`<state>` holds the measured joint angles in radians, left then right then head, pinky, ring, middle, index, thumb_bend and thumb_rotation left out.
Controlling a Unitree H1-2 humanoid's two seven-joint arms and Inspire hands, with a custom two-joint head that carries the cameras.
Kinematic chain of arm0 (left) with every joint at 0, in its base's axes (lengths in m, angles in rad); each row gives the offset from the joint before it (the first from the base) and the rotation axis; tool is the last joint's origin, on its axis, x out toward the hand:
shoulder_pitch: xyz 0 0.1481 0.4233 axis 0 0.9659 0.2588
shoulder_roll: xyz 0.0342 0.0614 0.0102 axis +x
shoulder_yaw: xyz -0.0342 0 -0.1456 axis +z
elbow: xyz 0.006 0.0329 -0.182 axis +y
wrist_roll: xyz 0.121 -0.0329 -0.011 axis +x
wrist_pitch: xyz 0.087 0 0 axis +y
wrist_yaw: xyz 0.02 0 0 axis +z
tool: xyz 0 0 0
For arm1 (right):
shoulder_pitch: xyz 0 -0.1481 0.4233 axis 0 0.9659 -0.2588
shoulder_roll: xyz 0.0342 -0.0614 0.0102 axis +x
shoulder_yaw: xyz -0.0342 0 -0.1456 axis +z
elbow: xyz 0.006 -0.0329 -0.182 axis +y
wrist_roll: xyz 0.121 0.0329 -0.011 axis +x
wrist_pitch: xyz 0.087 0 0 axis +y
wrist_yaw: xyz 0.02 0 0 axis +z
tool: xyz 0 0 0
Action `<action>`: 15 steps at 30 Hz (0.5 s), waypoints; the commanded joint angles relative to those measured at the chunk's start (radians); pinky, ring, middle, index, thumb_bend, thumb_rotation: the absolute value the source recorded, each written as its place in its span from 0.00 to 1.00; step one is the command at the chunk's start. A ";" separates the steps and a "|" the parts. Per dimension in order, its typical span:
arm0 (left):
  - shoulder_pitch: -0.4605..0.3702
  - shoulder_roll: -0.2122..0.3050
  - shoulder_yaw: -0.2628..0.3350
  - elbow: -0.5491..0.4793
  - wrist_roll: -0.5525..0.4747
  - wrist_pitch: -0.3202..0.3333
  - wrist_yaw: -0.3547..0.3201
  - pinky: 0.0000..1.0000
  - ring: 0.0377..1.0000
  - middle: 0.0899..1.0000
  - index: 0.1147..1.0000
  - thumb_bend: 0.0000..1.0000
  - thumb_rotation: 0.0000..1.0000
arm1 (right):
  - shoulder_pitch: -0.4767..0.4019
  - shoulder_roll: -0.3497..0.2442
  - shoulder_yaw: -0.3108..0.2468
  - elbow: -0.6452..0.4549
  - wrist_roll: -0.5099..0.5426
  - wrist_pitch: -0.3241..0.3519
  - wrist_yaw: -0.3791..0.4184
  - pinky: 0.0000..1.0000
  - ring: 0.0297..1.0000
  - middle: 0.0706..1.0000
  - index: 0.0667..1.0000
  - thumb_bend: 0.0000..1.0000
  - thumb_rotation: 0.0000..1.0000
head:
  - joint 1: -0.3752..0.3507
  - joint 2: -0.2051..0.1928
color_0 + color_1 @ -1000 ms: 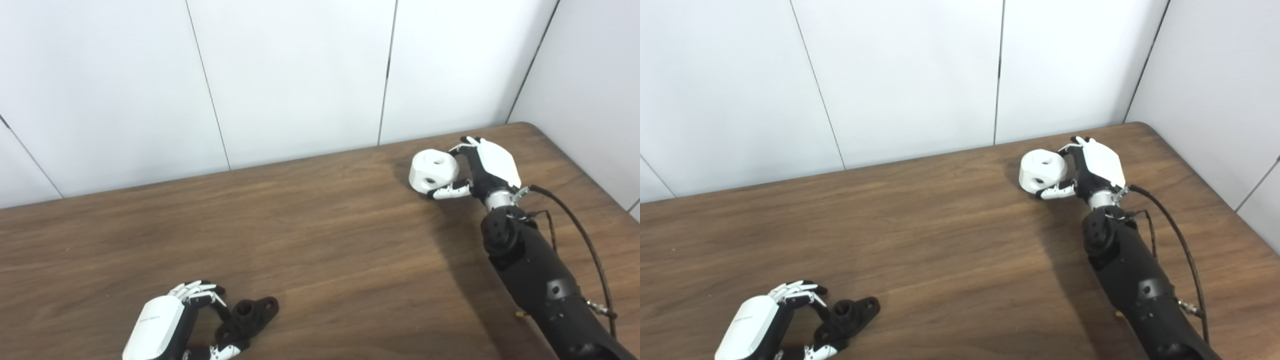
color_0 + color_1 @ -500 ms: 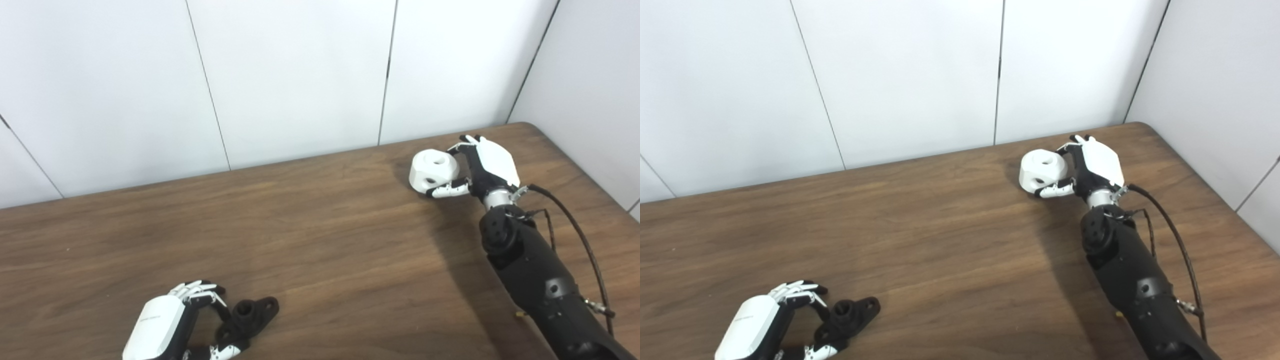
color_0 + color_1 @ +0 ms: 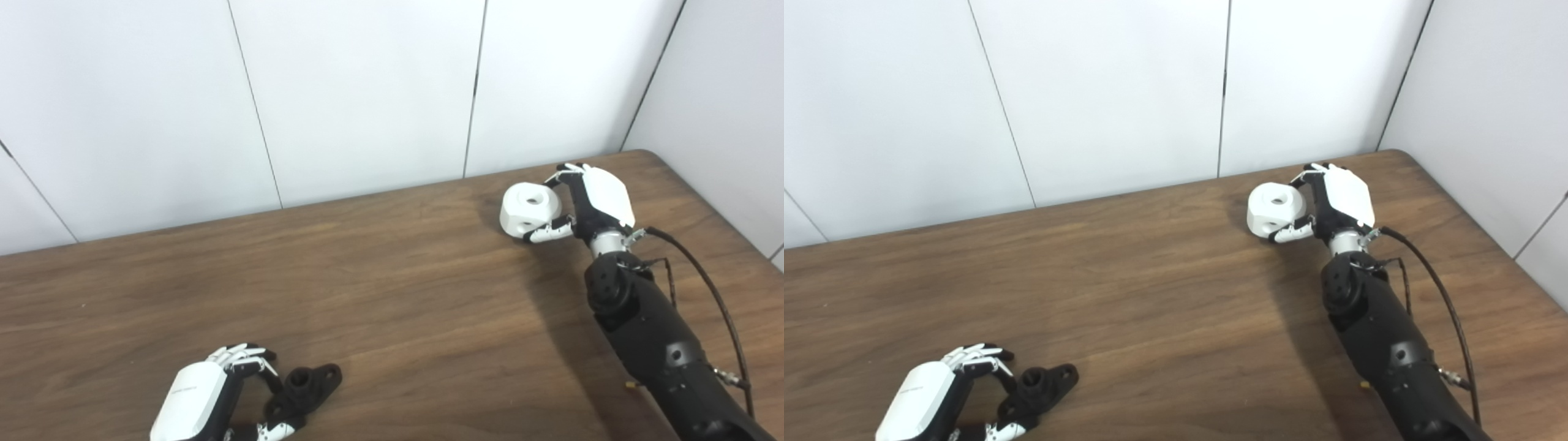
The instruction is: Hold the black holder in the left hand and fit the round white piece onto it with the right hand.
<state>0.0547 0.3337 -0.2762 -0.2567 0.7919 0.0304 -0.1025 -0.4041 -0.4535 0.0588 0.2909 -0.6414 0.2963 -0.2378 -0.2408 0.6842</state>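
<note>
Left eye view: one table (image 3: 392, 294), brown wood grain, rounded far right corner, white panelled walls behind. Two hands, two task parts, one of each.

Holder (image 3: 304, 387): one, black, matte, a short round collar with a flat lobed flange showing a hole. Held in the left hand at the near left of the view.

Left hand (image 3: 202, 398): white shell back, black and white fingers (image 3: 242, 355) curled around the holder's left side, thumb under its near end.

White piece (image 3: 530, 210): one, rounded, smooth plastic, a hole in the top face and another in the side. It is at the far right of the table, well apart from the holder.

Right hand (image 3: 597, 199): fingers closed on the white piece, thumb below.

One black cable (image 3: 710, 282) loops from the right wrist.
</note>
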 commanded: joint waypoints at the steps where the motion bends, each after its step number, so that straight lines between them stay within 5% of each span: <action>1: 0.023 0.026 -0.012 0.007 0.029 0.023 -0.055 0.89 0.83 0.73 0.42 0.52 0.05 | -0.040 -0.015 -0.004 -0.018 -0.007 -0.038 -0.031 1.00 0.93 0.84 0.45 0.52 0.13 | 0.000 0.001; 15: 0.028 0.020 -0.017 -0.002 0.037 0.030 -0.056 0.88 0.83 0.73 0.42 0.52 0.05 | -0.003 -0.014 -0.017 -0.098 0.029 -0.076 -0.002 1.00 0.91 0.82 0.45 0.52 0.13 | 0.048 0.010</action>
<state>0.0563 0.3338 -0.2797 -0.2597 0.7986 0.0330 -0.1028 -0.3734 -0.4518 0.0544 0.2427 -0.6162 0.2617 -0.2350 -0.1918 0.6933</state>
